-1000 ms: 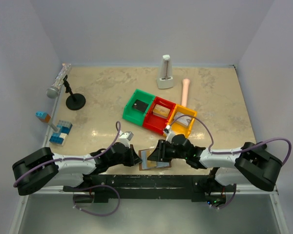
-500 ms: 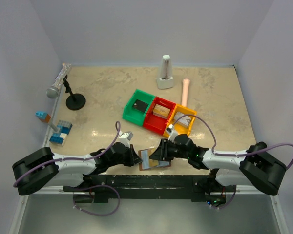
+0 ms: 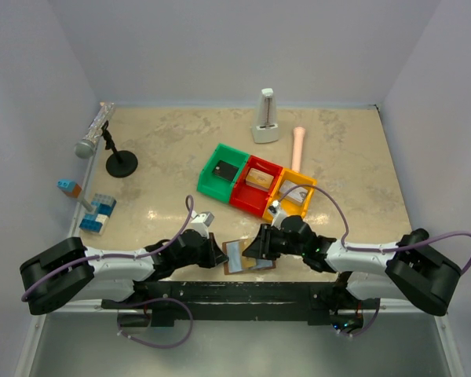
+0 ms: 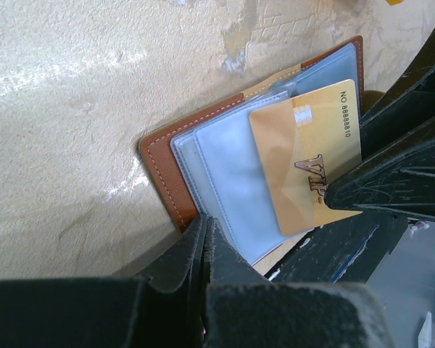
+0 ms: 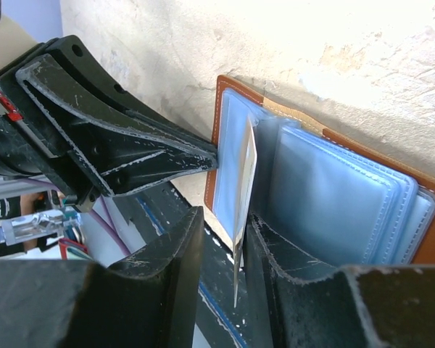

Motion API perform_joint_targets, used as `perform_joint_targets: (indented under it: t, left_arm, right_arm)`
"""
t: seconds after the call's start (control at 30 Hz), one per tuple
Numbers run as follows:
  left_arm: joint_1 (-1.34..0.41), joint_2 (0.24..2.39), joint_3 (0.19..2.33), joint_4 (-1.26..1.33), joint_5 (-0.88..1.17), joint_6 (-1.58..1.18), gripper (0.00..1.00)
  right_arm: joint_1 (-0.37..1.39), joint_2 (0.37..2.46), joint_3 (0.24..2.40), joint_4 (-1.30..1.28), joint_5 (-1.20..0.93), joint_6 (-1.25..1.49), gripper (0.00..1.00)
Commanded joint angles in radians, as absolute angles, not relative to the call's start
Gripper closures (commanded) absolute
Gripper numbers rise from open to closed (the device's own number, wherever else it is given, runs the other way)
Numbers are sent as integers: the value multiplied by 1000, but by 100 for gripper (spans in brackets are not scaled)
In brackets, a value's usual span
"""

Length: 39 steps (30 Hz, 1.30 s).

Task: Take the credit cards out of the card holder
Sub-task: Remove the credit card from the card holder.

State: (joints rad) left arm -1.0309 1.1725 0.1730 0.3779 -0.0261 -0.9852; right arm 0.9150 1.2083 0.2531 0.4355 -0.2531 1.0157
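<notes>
The card holder (image 4: 175, 170) lies open at the table's near edge, brown outside with pale blue sleeves (image 5: 326, 196). A gold credit card (image 4: 304, 156) is out of the sleeves, above them. My left gripper (image 4: 205, 221) is shut, its tips pressing on the holder's near edge with nothing between them. My right gripper (image 5: 225, 217) is open and straddles the card (image 5: 244, 174), seen edge-on. The card lies against one finger (image 5: 275, 243), with a gap to the other. In the top view the holder (image 3: 237, 254) lies between the left gripper (image 3: 218, 253) and the right gripper (image 3: 257, 248).
Green (image 3: 220, 169), red (image 3: 257, 182) and yellow (image 3: 293, 195) bins stand just behind the holder. A microphone on a stand (image 3: 102, 137), blue blocks (image 3: 96, 214), a white device (image 3: 265, 118) and a pink stick (image 3: 298, 145) lie farther off. The black rail (image 3: 243, 290) runs along the near edge.
My right arm has shifted a little to the right, and its jaws have narrowed around the gold card. The left arm and the holder have stayed still.
</notes>
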Motion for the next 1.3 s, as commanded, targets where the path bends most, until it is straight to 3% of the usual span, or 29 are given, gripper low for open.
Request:
perform_joint_targets:
  t: [0.0, 0.47, 0.7, 1.27]
  left_arm:
    - [-1040, 1187, 153, 302, -44, -973, 100]
    - [-1040, 1186, 150, 304, -49, -974, 100]
    - [-1040, 1184, 155, 302, -49, -971, 100]
    - [-1040, 1143, 210, 279, -51, -917, 100]
  right_arm:
    - [910, 1189, 256, 462, -242, 1003, 69]
    - [902, 1154, 259, 388, -213, 993, 82]
    - [891, 1105, 264, 316, -199, 980, 99]
    - [873, 867, 339, -55, -103, 871, 100]
